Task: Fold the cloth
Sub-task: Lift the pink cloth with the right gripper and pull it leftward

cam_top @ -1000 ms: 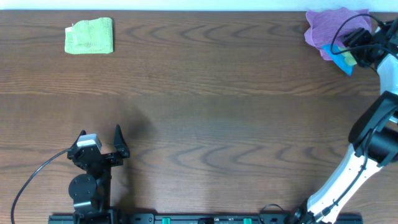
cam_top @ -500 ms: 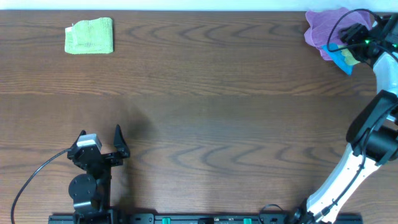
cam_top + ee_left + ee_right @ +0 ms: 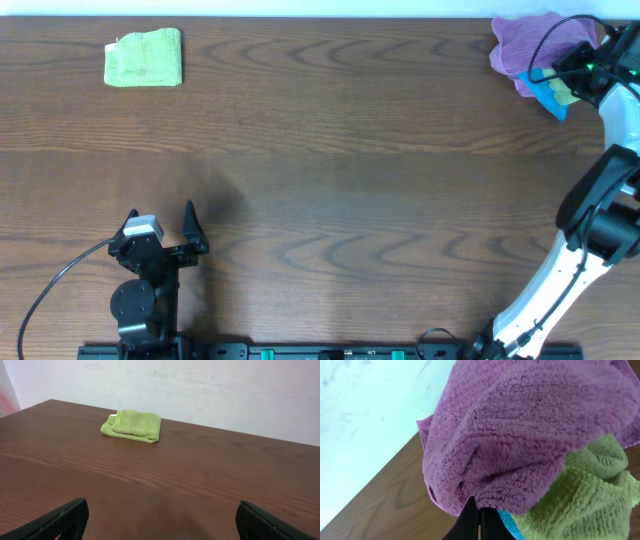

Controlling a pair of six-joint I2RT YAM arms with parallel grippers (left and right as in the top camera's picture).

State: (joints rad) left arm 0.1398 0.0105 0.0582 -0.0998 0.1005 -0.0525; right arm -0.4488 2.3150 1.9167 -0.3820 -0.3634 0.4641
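so the right end effector is pinched tight on the lilac cloth at its bottom edge, left end effector spread wide over the table

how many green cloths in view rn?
2. One folded green cloth sits at the far-left corner of the table. One crumpled green cloth is in the far-right pile, under the lilac cloth. More could be hidden in that pile.
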